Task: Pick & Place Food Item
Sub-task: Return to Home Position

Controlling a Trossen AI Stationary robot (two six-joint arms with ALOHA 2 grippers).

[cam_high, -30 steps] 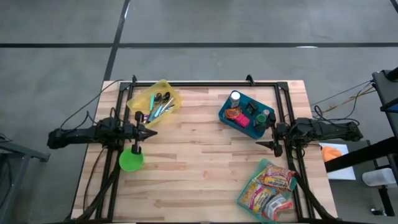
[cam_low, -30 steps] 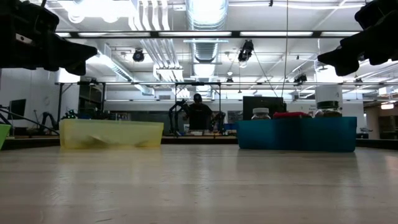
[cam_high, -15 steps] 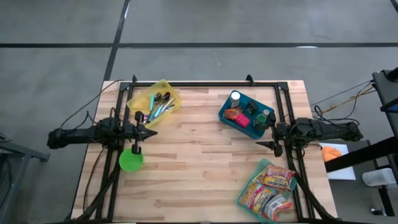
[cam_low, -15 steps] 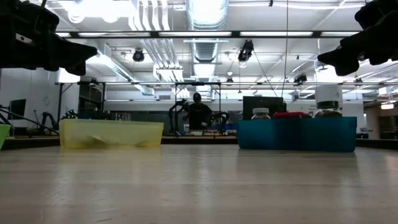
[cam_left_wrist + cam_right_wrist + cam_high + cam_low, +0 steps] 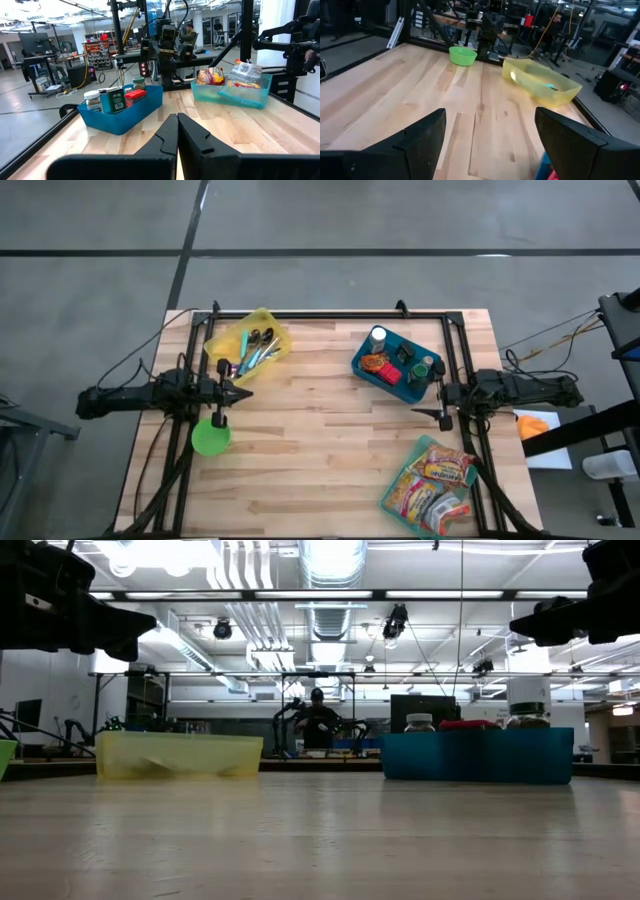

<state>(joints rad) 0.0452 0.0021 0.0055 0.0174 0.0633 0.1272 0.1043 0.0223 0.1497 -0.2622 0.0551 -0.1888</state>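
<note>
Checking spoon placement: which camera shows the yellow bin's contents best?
High view: it looks straight down into the yellow bin, utensils visible. Low view shows only its side wall; right wrist view sees it far off, contents mostly hidden; left wrist view misses it.

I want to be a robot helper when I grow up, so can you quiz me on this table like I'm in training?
1. Which hand is open: the left hand near the green bowl, or the right hand near the blue bin?
2. True or false: the green bowl sits inside the yellow bin.
3. The spoons lie in: A) the yellow bin, B) the blue bin, C) the green bowl.

Key: 1. the right hand; 2. false, the bowl stands on the table apart from the bin; 3. A.
</note>
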